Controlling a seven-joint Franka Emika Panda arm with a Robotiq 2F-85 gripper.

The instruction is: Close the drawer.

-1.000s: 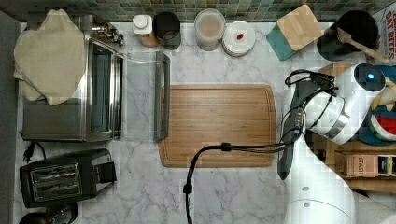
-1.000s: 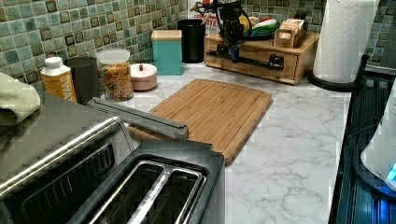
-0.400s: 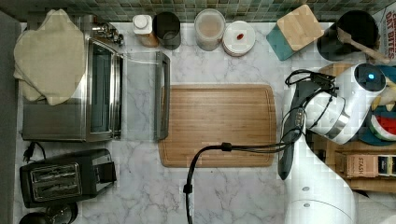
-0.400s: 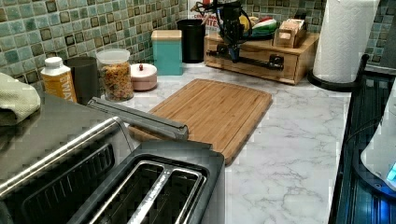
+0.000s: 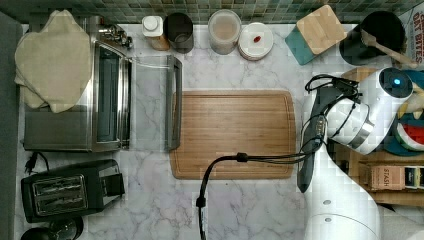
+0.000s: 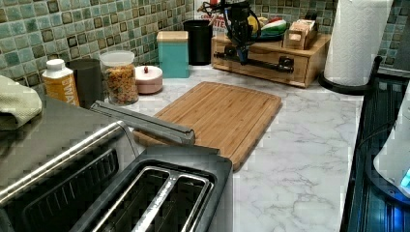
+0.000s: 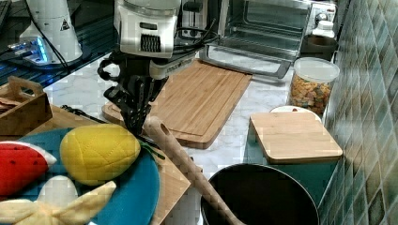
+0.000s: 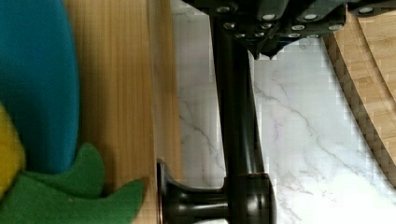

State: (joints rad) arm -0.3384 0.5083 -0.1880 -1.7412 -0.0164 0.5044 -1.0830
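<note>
nothing has moved that i can see since a second ago: the arm [image 5: 350, 125] sits in the same pose at the top view's right, and the cable lies across the board [image 5: 235, 132] as before.

the counter [image 5: 250, 210] carries the board in the middle. past it, at the far end in the left view, stands a wooden box [image 6: 270, 46] with a blue plate [image 8: 37, 84] on top. the drawer [image 6: 263, 70] is the front of that box, facing the board. its face looks level with the box front in the left view. in the wrist view i see only a narrow strip of wood between the box top and the handle, with no open gap showing the inside. so i judge the drawer is shut or very nearly shut, and what is left is at most a last small push and backing the arm away.

the black bar handle [image 8: 236, 116] stands off the drawer face on a short post. the jaws hang right at that bar, over the strip of counter between box and board. i cannot tell how far apart they are, or whether they grip the bar or merely rest by it.
</note>
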